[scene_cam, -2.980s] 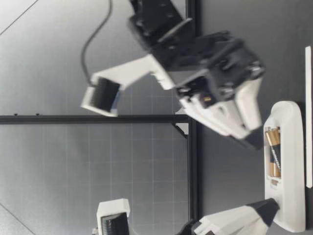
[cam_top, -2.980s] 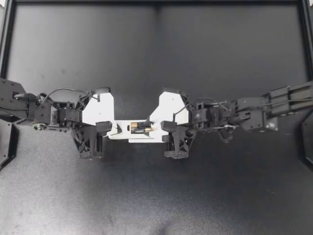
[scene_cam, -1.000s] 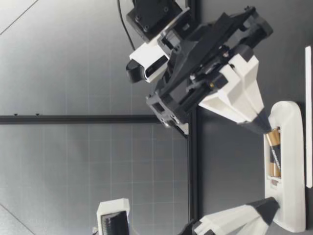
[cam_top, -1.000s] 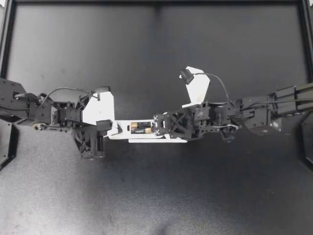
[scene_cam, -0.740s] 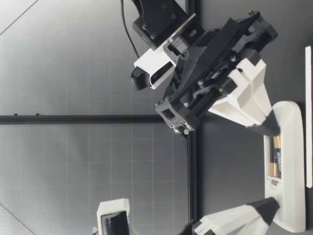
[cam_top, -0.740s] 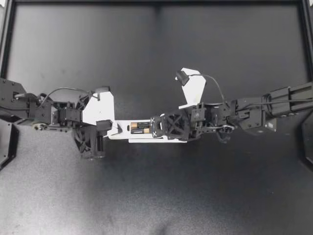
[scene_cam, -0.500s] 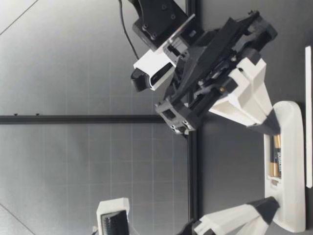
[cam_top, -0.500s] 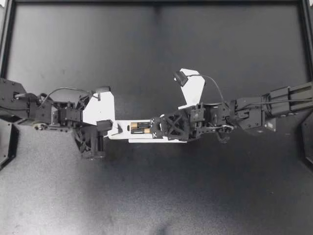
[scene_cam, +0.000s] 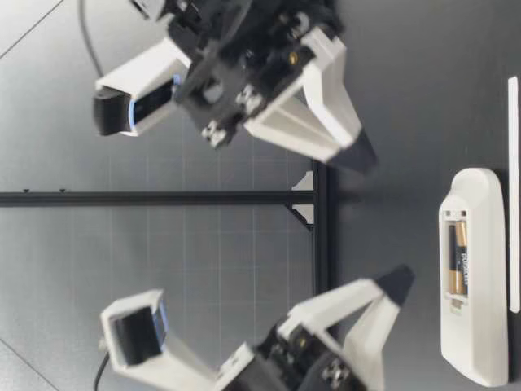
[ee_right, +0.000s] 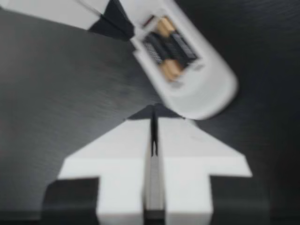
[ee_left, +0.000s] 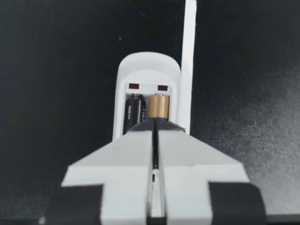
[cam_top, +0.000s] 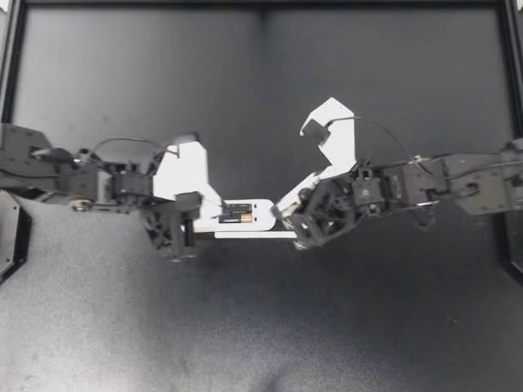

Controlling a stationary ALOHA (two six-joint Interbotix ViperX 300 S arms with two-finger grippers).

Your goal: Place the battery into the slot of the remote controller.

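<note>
Your remote controller (cam_top: 261, 214) lies flat on the table (cam_top: 368, 327) with two batteries (cam_top: 235, 215) seated in its open slot (ee_left: 146, 87). Your left gripper (cam_top: 209, 214) and right gripper (cam_top: 281, 214) hang above it, one toward each end, both with fingers pressed together, empty.

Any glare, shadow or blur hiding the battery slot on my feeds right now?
Top view: even light, no glare; the remote and its batteries show between my left gripper and right gripper. Low view: slot evenly lit, unshadowed. Left wrist view: clear, though the shut jaws cover the slot's near end. Right wrist view: remote smeared by motion blur.
</note>
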